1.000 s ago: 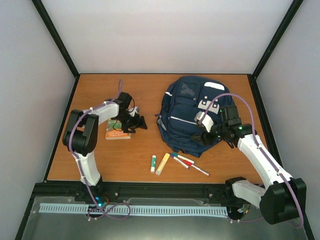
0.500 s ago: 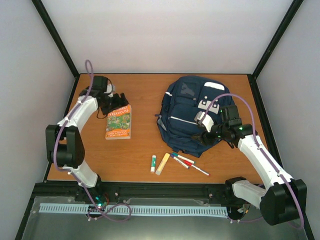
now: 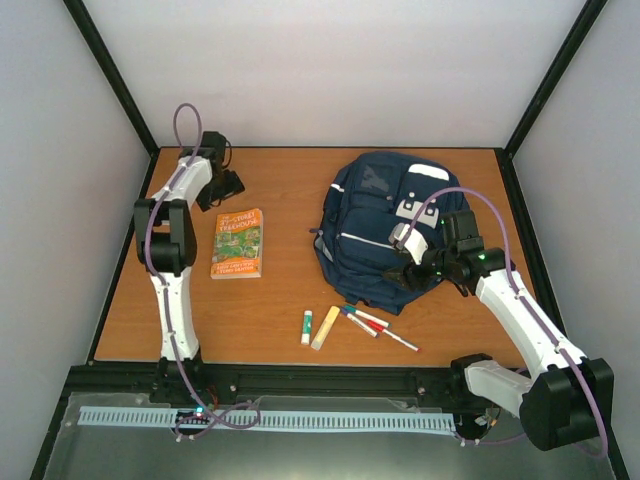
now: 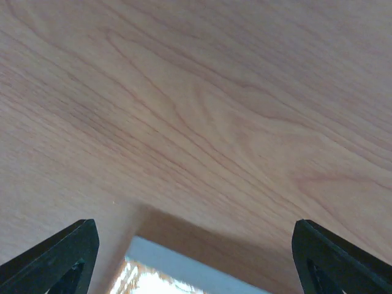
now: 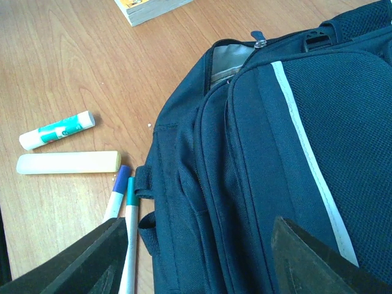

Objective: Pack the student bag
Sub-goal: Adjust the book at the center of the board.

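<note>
Student bag (image 3: 375, 225) lies flat, right-centre of the table (image 3: 290, 180), zip mouth (image 5: 228, 56) gaping on the side facing the paperback (image 3: 238, 243), prob. so items slide in; glue stick (image 5: 56, 130), yellow stick (image 5: 67, 162) & markers (image 5: 131, 199) wait just beside its near edge. Right gripper (image 5: 199, 260) hovers over bag's lower side, jaws parted, nothing pinched afaict, likely there to steady it. Left gripper (image 4: 195, 248) sits at far-left corner just past paperback's top edge, jaws wide & empty, low over bare wood; looks lined up to come at the paperback.
</note>
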You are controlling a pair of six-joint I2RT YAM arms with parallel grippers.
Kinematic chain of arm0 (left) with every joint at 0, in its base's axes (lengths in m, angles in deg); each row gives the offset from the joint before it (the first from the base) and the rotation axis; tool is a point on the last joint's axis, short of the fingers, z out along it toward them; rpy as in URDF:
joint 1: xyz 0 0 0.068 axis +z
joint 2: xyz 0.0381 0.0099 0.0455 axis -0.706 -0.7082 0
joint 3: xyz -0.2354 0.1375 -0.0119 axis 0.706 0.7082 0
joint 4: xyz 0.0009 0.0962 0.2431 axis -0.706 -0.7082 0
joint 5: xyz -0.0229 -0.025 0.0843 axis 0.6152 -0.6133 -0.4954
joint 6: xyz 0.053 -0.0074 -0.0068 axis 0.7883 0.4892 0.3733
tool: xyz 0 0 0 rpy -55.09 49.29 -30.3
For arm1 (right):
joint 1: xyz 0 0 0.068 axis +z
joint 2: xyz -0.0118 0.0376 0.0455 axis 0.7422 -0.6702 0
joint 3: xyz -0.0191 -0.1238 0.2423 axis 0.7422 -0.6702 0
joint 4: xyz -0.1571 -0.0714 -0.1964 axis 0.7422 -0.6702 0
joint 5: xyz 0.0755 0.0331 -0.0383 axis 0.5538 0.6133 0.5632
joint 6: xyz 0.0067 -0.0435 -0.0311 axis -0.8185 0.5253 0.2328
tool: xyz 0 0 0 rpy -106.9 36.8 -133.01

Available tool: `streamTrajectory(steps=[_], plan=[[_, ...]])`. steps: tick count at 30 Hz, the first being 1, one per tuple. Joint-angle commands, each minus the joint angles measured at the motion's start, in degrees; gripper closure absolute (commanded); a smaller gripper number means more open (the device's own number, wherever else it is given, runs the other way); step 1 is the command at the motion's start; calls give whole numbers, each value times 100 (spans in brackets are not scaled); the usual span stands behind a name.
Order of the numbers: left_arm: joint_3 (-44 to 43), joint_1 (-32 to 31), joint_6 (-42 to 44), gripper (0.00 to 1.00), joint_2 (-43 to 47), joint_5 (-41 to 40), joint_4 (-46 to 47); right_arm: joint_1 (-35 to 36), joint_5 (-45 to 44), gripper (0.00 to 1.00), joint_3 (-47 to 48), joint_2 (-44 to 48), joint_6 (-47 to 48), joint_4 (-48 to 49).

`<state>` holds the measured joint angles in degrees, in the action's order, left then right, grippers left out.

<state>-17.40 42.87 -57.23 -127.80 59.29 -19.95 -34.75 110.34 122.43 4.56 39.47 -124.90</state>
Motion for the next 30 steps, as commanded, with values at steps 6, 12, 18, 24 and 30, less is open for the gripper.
streamTrajectory(steps=[6,12,18,24,30], plan=[[-870,56,-464,14,-700,-582,-861,28,25,33,-36,-41,121,-50],[-169,60,-225,20,-431,-393,-723,21,34,33,-21,-130,147,-84],[867,55,-94,23,81,-155,-399,22,36,33,8,-172,148,-68],[2174,-46,-126,23,823,603,-56,22,-11,33,-9,-128,139,-77],[3240,-386,-254,22,1489,949,311,30,-9,33,-7,-187,138,-90]])
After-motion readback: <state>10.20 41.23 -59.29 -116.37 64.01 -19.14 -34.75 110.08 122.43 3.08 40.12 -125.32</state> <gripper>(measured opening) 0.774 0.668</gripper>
